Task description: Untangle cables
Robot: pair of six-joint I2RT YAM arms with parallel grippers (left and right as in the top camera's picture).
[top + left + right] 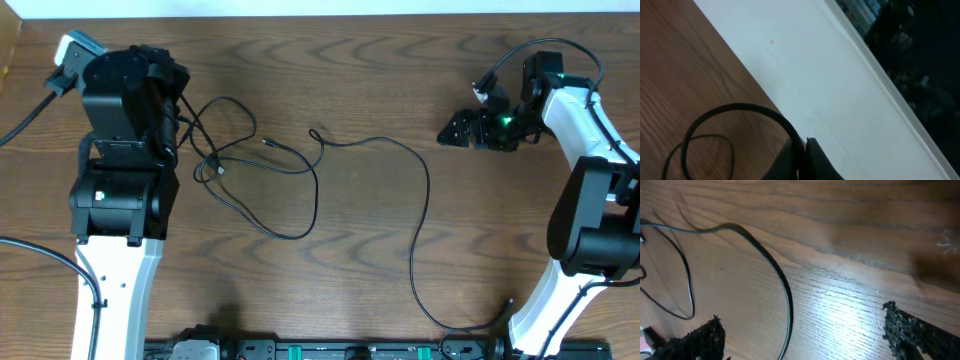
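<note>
Overhead: two thin black cords sprawl in loose, rounded loops across the wood-grain table [350, 60].
A glossy arc is pinched in the closed left gripper [805, 150]; the coarse-textured right gripper [802, 322] gapes wide, empty.

Two arms: left arm [115, 190], right arm [595, 215]. Two claws: left claw [805, 145], right claw [801, 314]. Two black cords [429, 190] can be counted. One surface [400, 60].
</note>
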